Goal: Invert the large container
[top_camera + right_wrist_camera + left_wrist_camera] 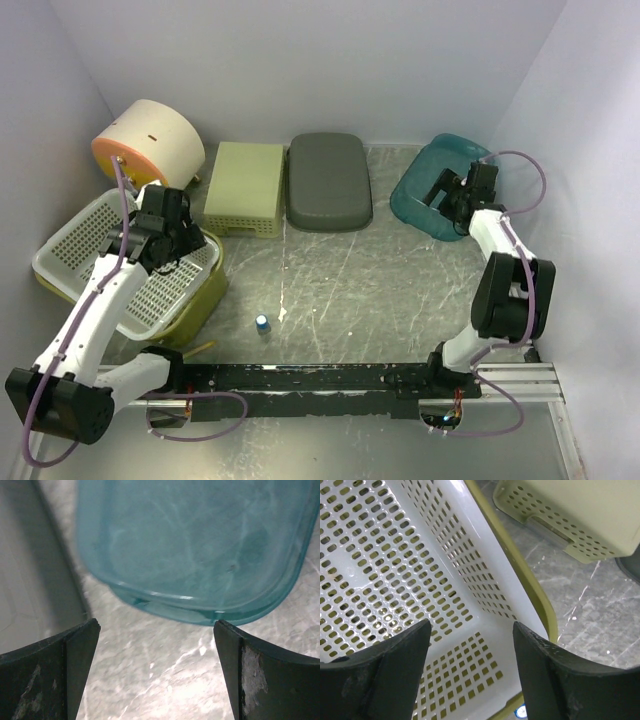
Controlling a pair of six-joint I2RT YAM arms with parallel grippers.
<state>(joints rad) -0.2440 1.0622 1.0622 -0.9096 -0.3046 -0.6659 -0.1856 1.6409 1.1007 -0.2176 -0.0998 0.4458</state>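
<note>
While the left arm reaches out over the left side of the table, its left gripper (471,626) hangs inside the white perforated basket (85,240), above one inner corner. The jaws stand apart, fairly wide. The basket's slotted wall and floor show in the gap between them, and nothing is gripped. I cannot tell whether either finger touches the plastic.

The white perforated basket is the largest container in view. It sits open side up and slightly tilted at the left edge of the table. It is nested in an olive-yellow basket (205,295), whose rim shows along its right and near sides.

The right gripper (156,623) is spread fully wide and empty. It hovers over the near edge of a translucent teal container (420,180) in the far right corner. Grey marbled tabletop (350,290) shows between its fingers below that edge.

A round cream tub with an orange rim (150,140) lies on its side at the far left, by the back wall. To its right a pale green perforated crate (245,187) rests bottom up. Just beside the crate lies a dark grey rounded container (329,181), also bottom up. A small blue and white object (262,323), too small to identify, stands alone near the front edge of the table, close to the olive-yellow basket.
</note>
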